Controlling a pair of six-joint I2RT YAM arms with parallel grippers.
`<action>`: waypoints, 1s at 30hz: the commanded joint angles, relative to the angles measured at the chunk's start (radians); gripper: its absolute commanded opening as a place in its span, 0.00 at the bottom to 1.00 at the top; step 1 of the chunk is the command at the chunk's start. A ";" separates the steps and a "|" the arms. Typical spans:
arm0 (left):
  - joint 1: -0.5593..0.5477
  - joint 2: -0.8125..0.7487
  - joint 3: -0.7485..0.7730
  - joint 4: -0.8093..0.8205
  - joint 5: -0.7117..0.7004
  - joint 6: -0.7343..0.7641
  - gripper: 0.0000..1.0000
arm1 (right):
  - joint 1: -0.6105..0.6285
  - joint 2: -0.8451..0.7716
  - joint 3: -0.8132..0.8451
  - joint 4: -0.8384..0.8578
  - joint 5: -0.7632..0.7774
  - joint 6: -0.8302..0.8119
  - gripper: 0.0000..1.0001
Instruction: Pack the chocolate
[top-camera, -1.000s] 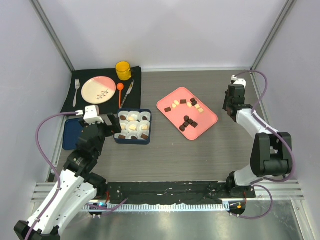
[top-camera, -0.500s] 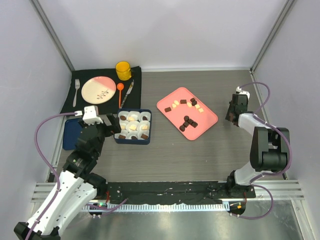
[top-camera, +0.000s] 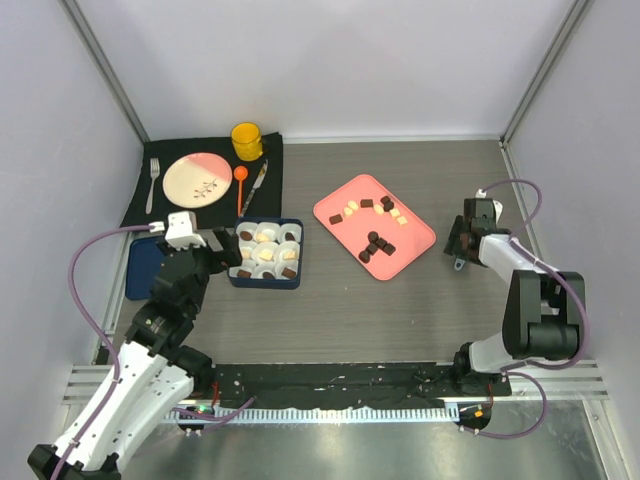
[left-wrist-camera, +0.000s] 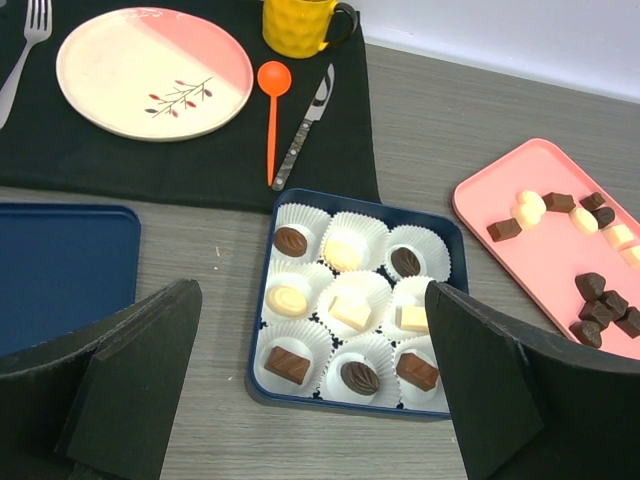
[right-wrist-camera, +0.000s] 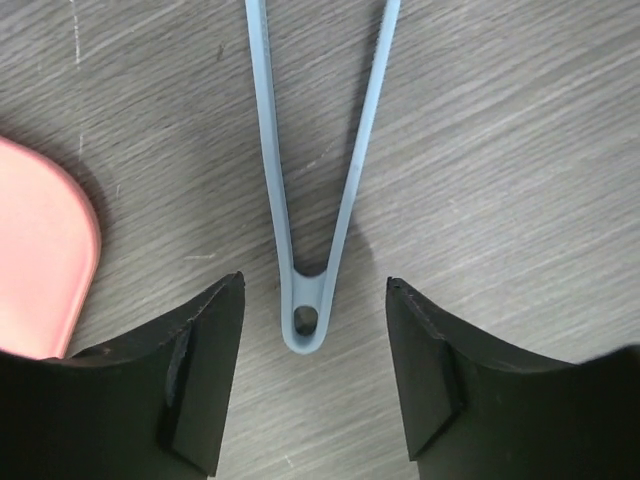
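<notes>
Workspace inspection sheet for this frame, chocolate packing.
Surface: grey wood-grain table, no spills seen.
Job's things: small dark and cream chocolate pieces loose on pink tray; nine white paper cups in navy box each hold one; pale blue tongs.
Clutter: black placemat with plate, fork, orange spoon, knife, yellow mug; navy flat tray.
Grippers: left gripper open near box; right gripper open astride tongs' joined end, just released.
Cables: purple cables loop beside both arms.
Surroundings: pale walls, metal frame posts.

tongs (right-wrist-camera: 304, 342): tips cut off at top | pink tray (right-wrist-camera: 40, 250): cut off left
</notes>
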 joint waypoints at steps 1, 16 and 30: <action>0.002 0.015 0.037 0.038 0.013 0.001 1.00 | 0.001 -0.105 0.023 -0.056 -0.023 0.035 0.68; 0.076 0.213 0.090 -0.053 -0.132 -0.048 0.96 | 0.154 -0.255 0.098 -0.012 -0.357 0.004 0.80; 0.306 0.552 0.202 -0.091 -0.023 -0.173 0.96 | 0.202 -0.322 -0.009 0.132 -0.480 0.007 0.95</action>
